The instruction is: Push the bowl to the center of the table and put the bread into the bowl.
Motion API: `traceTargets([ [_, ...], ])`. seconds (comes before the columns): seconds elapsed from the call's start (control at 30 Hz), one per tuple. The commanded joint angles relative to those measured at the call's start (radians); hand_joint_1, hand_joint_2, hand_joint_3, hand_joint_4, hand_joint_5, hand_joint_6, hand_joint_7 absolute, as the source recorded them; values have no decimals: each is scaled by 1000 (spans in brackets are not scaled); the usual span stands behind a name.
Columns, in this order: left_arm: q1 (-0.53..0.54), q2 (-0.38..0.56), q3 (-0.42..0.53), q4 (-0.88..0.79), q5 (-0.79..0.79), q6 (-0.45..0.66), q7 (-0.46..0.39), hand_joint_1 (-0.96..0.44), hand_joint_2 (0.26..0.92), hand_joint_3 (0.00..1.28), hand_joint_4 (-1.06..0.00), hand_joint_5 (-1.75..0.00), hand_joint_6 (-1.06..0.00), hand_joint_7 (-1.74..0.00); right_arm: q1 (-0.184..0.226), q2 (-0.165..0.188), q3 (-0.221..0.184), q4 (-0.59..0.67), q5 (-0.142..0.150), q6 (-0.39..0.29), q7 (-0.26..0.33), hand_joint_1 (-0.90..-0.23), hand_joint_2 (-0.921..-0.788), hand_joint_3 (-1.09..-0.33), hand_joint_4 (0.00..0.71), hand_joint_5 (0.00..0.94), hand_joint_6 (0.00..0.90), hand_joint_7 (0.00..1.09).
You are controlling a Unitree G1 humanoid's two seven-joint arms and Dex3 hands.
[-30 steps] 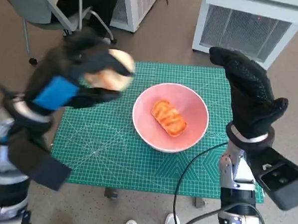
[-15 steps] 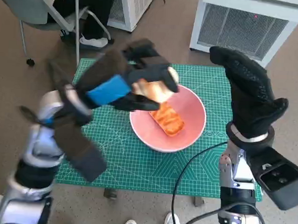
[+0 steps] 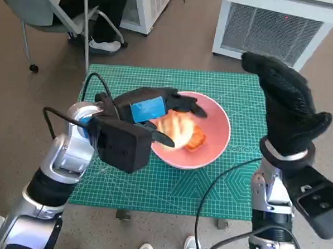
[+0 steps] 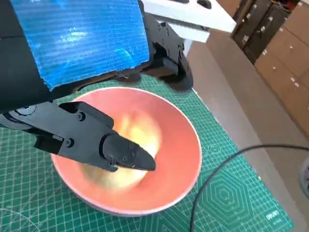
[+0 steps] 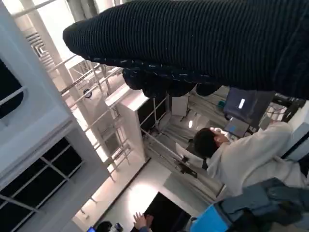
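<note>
A: Fingers (image 4: pixel 120 152) of the left hand (image 3: pixel 150 110) are spread apart over the bowl (image 3: pixel 219 124), and look, nothing sits between them!

B: Right, the pale bread roll (image 3: pixel 174 129) shows as a blur just below the palm, inside the bowl. In the left wrist view it is a smeared yellow patch (image 4: pixel 133 145) against the pink inside, so I judge it is dropping or just landed.

A: And it has company. An orange-glazed piece of bread (image 3: pixel 196 140) lies on the bowl's floor, partly under the roll.

B: The bowl sits about mid-way across the green cutting mat (image 3: pixel 169 186), so the push looks done.

A: What about the right hand (image 3: pixel 287 111)?

B: Raised high beside the bowl, well clear of it, glove upright, holding nothing, fingers together rather than curled. Sensibly parked, I'd say, leaving the left arm room.

A: Next?

B: Probably lift the left hand straight up, clear of the rim.
</note>
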Motion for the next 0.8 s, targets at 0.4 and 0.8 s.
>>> traceTargets([
  [0.4, 76, -174, 184, 137, -103, -528, 405, -319, 919, 23, 1, 1, -102, -24, -7, -19, -38, 36, 12, 6, -8, -569, -921, -814, -1, 506, -1, 642],
  [0.8, 113, -324, 282, 191, -266, -655, 540, -483, 921, 349, -68, -20, -179, -52, -50, -28, -50, 53, -47, -28, -46, -554, -921, -811, 34, 491, -1, 616],
])
